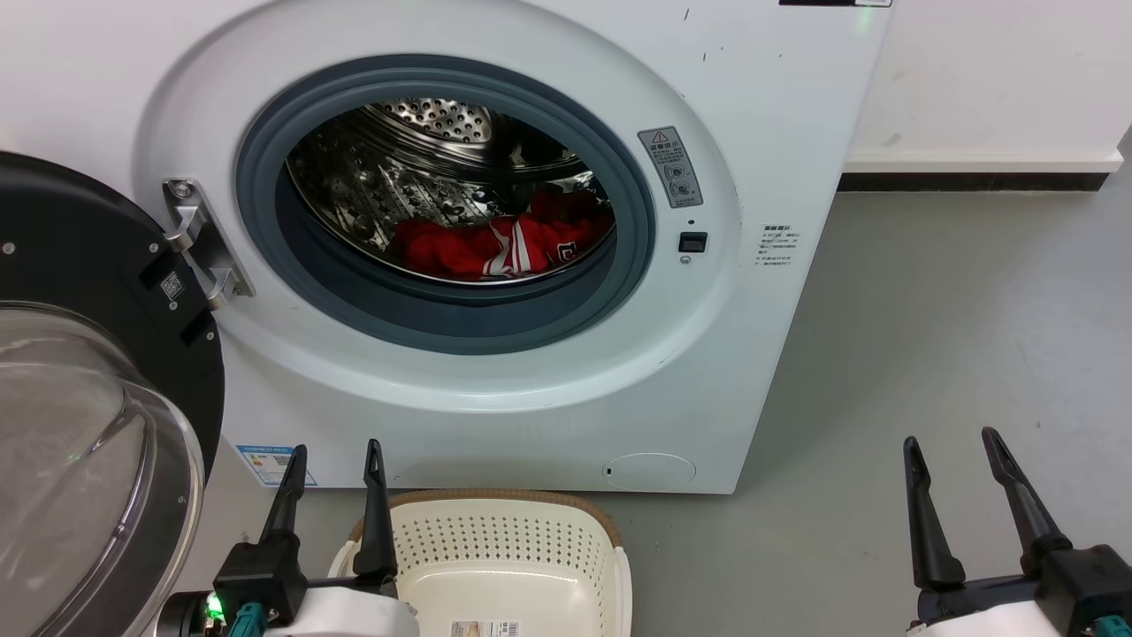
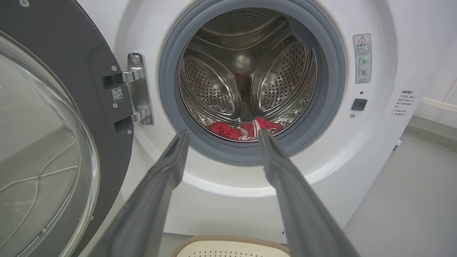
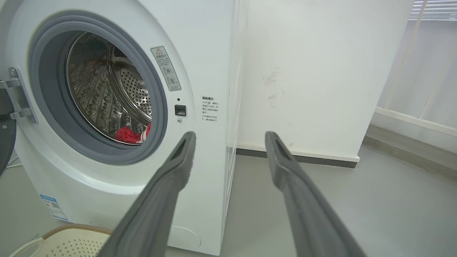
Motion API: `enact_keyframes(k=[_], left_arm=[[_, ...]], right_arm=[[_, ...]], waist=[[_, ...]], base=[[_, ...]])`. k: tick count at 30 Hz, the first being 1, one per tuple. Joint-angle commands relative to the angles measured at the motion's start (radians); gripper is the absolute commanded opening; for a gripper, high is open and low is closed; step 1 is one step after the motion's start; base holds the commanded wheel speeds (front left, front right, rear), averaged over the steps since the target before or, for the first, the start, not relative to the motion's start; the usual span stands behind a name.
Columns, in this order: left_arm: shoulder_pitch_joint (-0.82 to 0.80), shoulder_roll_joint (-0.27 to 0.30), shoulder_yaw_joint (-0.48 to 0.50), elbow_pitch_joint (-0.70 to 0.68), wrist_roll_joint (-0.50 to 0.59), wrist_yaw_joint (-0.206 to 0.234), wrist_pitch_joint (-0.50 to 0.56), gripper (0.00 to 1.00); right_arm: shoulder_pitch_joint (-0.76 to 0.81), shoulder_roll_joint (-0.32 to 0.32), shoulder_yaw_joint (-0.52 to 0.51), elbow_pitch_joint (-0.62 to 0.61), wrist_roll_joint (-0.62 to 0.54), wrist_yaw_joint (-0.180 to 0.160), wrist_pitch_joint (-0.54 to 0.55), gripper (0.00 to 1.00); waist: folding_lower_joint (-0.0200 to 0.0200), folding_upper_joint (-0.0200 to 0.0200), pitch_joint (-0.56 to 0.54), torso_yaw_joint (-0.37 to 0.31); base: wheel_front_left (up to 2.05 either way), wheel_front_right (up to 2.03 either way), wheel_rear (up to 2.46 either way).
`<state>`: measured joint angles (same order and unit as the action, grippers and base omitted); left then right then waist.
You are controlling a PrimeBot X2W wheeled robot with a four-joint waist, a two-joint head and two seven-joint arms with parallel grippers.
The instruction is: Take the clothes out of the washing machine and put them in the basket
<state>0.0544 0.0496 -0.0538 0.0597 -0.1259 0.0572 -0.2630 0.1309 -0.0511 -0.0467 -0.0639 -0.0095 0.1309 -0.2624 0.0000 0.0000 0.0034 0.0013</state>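
The white washing machine (image 1: 778,115) stands with its porthole open. Red clothes (image 1: 500,246) lie at the bottom of the steel drum, one with white stripes; they also show in the left wrist view as clothes (image 2: 246,130) and in the right wrist view as clothes (image 3: 132,135). The cream basket (image 1: 522,553) sits on the floor in front of the machine, holding no clothes. My left gripper (image 1: 334,453) hovers open over the basket's left rim. My right gripper (image 1: 951,440) is open at the lower right, over bare floor. Both are well short of the drum.
The black-rimmed glass door (image 1: 80,425) is swung wide open at the left, close beside my left arm. A steel hinge (image 1: 199,239) joins it to the machine. Grey floor (image 1: 955,336) stretches to the right, bounded by a white wall with a dark skirting (image 1: 973,181).
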Motion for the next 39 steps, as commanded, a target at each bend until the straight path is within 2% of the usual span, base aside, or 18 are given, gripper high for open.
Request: enact_keyframes(k=[1, 14, 22, 28, 39], left_arm=[[0.006, 0.001, 0.003, 0.002, -0.001, 0.004, -0.003, 1.00], [0.001, 0.001, 0.005, 0.016, 0.003, 0.004, -0.003, 1.00], [-0.081, 0.001, -0.005, 0.086, 0.044, -0.024, -0.003, 1.00], [-0.248, 0.013, -0.005, 0.219, 0.070, -0.067, -0.003, 1.00], [-0.692, 0.059, -0.008, 0.534, 0.079, -0.128, -0.003, 1.00]], right_arm=[[0.011, 0.002, 0.001, 0.001, 0.003, 0.000, -0.004, 1.00], [0.009, 0.002, -0.002, 0.004, 0.011, 0.000, -0.004, 1.00], [-0.011, 0.002, -0.003, -0.002, 0.008, 0.000, -0.004, 1.00], [-0.046, 0.002, 0.005, -0.014, 0.008, 0.000, -0.003, 1.00], [-0.160, 0.002, 0.023, -0.033, 0.005, 0.000, -0.003, 1.00]], waist=[[0.0000, 0.0000, 0.000, 0.000], [0.0000, 0.0000, 0.003, 0.001], [0.0000, 0.0000, 0.028, 0.006], [0.0000, 0.0000, 0.094, -0.005], [0.0000, 0.0000, 0.288, -0.072]], base=[[0.00, 0.00, 0.00], [0.00, 0.00, 0.00], [0.00, 0.00, 0.00], [0.00, 0.00, 0.00], [0.00, 0.00, 0.00]])
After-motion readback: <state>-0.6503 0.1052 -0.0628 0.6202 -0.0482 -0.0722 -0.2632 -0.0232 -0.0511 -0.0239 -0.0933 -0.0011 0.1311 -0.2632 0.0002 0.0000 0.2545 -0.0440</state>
